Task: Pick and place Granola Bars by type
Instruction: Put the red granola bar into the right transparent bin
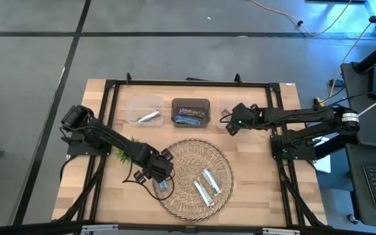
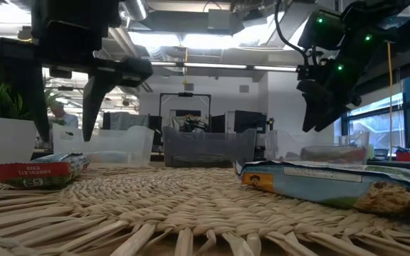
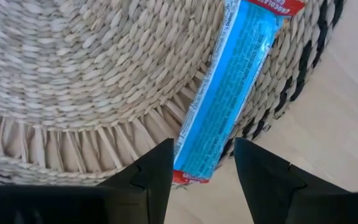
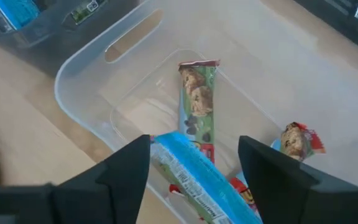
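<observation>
wicker fills most of the left wrist view: the round woven tray sits on the wooden table, and a blue-wrapped granola bar lies on the tray's edge, one end reaching past the fringe. the left gripper hangs right over that end with its fingers partly open, one on each side of the wrapper and gripping nothing. from above the same bar shows only as a small blue speck at the tray's left rim, under the gripper. the high view adds two silvery-white bars lying near each other on the right half of the tray.

the right gripper is over a clear bin at the right end of the row of three bins. its own wrist view shows a light blue wrapped bar between the fingers, though i cannot tell whether they press on it or only straddle it. beneath it in the bin lie a green-wrapped bar and, further to one side, a piece of red and brown wrapper. from above this bin is nearly hidden by the arm.

the high view shows the row: a clear bin with one silvery bar, and a dark middle bin with blue bars. a small green plant stands by the left arm.

the low view, level with the tray, shows a red-ended bar at left and a pale wrapped bar at right, both grippers above them.
</observation>
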Tool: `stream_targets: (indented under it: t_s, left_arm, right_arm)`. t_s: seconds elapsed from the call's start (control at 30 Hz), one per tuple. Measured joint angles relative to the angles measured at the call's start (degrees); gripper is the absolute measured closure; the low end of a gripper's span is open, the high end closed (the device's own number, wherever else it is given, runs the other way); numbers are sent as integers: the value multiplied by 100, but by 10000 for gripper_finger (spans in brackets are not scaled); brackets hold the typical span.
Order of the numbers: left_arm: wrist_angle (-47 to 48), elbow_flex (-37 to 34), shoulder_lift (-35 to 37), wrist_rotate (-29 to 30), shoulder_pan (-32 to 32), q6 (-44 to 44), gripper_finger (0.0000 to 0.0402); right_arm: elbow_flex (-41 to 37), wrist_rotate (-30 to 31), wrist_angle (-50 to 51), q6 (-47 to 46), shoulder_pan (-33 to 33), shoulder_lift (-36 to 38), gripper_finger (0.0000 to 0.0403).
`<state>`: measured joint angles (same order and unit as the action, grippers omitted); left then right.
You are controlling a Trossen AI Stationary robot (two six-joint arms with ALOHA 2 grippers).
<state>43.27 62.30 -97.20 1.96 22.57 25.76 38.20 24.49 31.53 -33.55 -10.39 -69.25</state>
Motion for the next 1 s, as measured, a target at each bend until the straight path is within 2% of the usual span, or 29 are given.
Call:
stream_targets:
  t_s: [0.57, 1.0]
  left_arm:
    - [-165, 0, -559, -33, -61, -260, 243]
    - [-153, -2, -586, -60, -61, -302, 294]
  right_arm:
    - [0, -230, -33, -88, 2, 0, 152]
    - [0, -228, -44, -88, 0, 0, 152]
